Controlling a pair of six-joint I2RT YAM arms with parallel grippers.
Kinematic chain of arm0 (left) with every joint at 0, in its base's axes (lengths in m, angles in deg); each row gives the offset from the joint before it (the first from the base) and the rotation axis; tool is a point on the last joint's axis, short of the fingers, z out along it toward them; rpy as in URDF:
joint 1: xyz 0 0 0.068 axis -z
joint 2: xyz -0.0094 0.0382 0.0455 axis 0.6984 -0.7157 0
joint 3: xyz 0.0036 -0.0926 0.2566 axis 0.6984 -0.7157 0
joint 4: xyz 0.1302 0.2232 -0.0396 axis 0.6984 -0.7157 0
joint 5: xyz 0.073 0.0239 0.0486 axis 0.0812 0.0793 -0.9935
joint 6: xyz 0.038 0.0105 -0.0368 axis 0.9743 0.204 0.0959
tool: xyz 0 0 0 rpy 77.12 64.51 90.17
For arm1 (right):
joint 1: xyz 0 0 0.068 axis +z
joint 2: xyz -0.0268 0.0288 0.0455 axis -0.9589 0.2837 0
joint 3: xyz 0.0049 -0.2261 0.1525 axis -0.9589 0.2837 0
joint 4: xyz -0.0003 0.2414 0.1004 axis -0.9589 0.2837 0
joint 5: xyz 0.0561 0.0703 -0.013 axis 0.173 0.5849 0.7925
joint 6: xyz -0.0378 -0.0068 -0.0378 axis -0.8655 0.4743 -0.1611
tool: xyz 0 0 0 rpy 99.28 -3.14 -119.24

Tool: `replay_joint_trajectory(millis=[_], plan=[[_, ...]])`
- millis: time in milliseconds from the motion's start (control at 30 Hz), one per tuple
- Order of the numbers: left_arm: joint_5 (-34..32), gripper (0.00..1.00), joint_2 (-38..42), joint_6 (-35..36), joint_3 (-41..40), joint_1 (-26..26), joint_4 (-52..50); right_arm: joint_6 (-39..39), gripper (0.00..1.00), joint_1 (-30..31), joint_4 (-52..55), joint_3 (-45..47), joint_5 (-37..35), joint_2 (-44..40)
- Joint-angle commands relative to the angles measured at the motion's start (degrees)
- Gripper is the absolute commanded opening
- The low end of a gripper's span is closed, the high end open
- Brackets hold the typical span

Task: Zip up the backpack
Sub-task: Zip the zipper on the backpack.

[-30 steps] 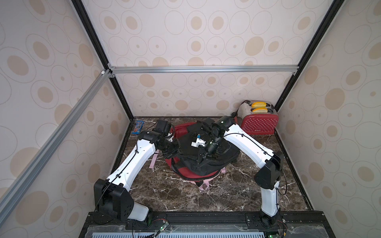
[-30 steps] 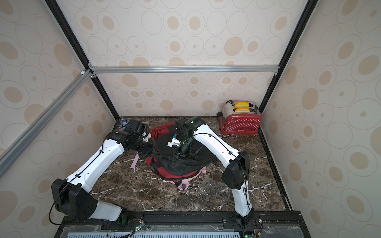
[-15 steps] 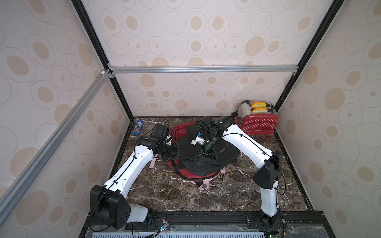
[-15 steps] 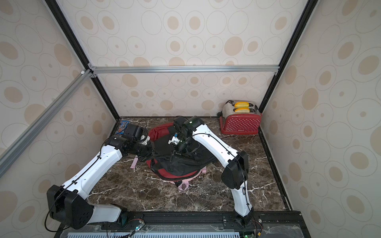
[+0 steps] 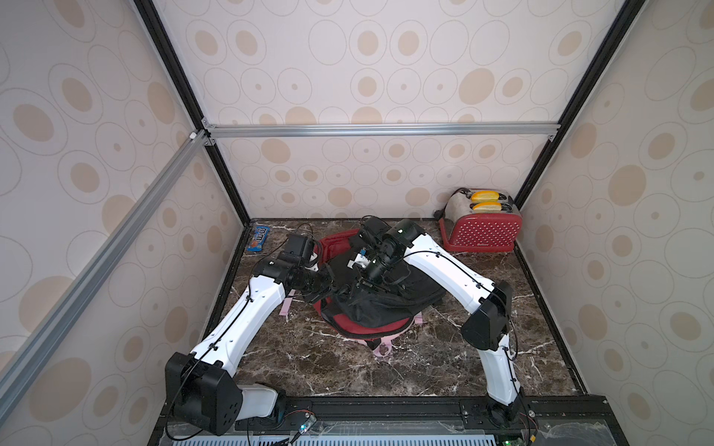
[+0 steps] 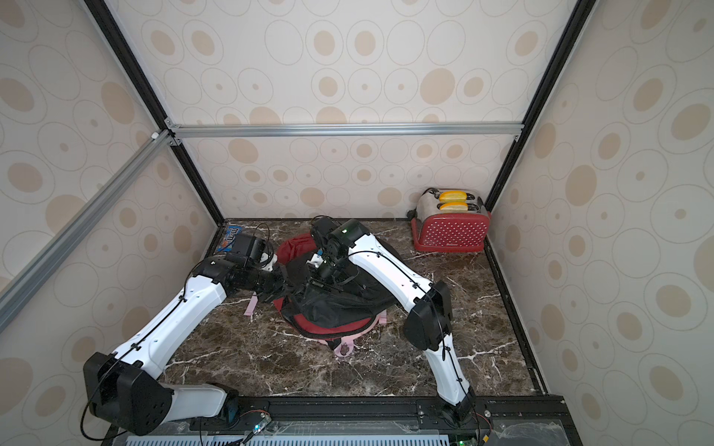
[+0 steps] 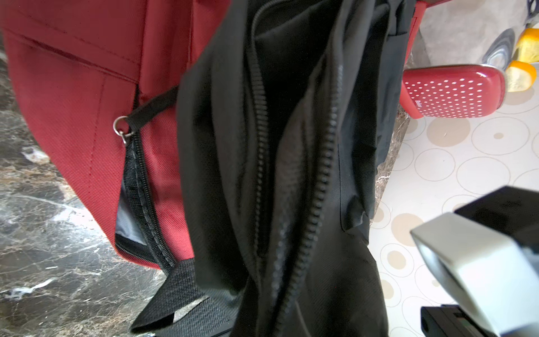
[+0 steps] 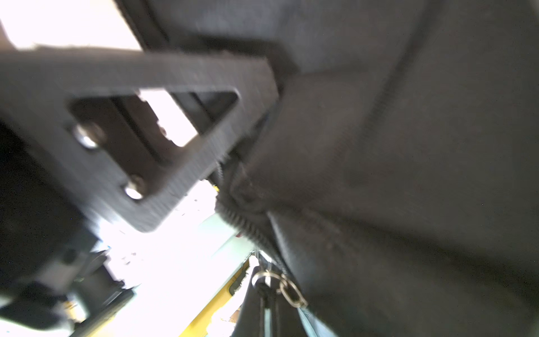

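Checking state: backpack (image 5: 371,309), red with black front panel, lay mid-table on the marble tabletop (image 5: 425,367), slightly left of centre; both arms met over its left side.

Left gripper (image 5: 335,289) was closed, pinching black fabric at the bag's left edge; right gripper (image 5: 363,284) was closed too, clamped on black fabric right beside the zip; its finger (image 8: 186,163) showed blurred in the right wrist view. Fabric between the two was bunched and lifted.

Main zip (image 7: 325,157) was still unzipped in the left wrist view: two rows of teeth ran apart with a gap between; ring pull (image 7: 122,128) sat on the red side pocket, that zip partly open as well.

Pink strap (image 5: 380,347) poked out on the near side; red dotted toaster (image 5: 481,233) stood far right; M&M's packet (image 5: 259,238) lay far left.
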Motion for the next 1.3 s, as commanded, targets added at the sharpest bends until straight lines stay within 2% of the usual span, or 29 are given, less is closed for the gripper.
replay_joint_trajectory(millis=[0,67,200,367,467,500,533,567,600,667,767,967,1133,1267], plan=[[2.9,0.00,2.1,-0.4,0.2,0.7,0.8,2.9,0.00,1.4,-8.0,-4.7,4.3,1.5],[2.9,0.00,2.3,-0.6,0.0,0.6,1.1,2.9,0.00,1.3,-8.2,-4.2,4.8,1.2],[2.8,0.00,2.7,-1.3,-0.3,0.6,1.6,4.1,0.00,1.3,-12.8,2.2,6.7,-1.0],[2.2,0.00,2.9,-1.3,0.7,0.7,1.8,-4.3,0.00,1.1,1.3,-2.2,2.3,0.5],[1.7,0.00,2.9,-0.9,1.6,0.6,1.6,-4.2,0.00,0.9,-1.3,2.9,2.5,-2.1],[1.5,0.05,2.8,-0.6,1.9,0.6,1.2,-3.3,0.00,0.8,-3.4,4.9,2.8,-3.4],[1.4,0.23,2.8,-0.4,2.2,0.6,0.7,-2.5,0.00,0.6,-5.1,6.3,3.3,-4.4],[1.4,0.36,2.6,-0.4,2.4,0.6,0.3,-2.5,0.00,0.4,-4.9,6.5,3.3,-4.8],[1.4,0.44,2.6,-0.4,2.6,0.6,-0.3,-3.1,0.00,0.3,-3.8,6.1,2.8,-4.9],[1.5,0.55,2.7,-0.5,3.3,0.7,-1.4,-4.7,0.00,0.0,-1.0,5.2,1.8,-5.0],[1.3,0.62,3.0,-0.6,4.9,0.7,-3.8,-5.9,0.00,-0.1,-0.3,6.4,1.3,-5.9],[1.3,0.63,3.9,-0.4,5.8,0.7,-8.2,-4.8,0.00,-0.5,-3.0,6.9,2.2,-6.3],[2.1,0.57,4.1,-2.0,4.0,0.7,-5.4,-6.2,0.00,-0.5,-1.0,7.3,1.6,-6.8],[3.4,0.57,3.5,-2.4,4.7,0.7,-5.0,-7.1,0.00,-0.5,-1.7,9.3,2.0,-8.4]])
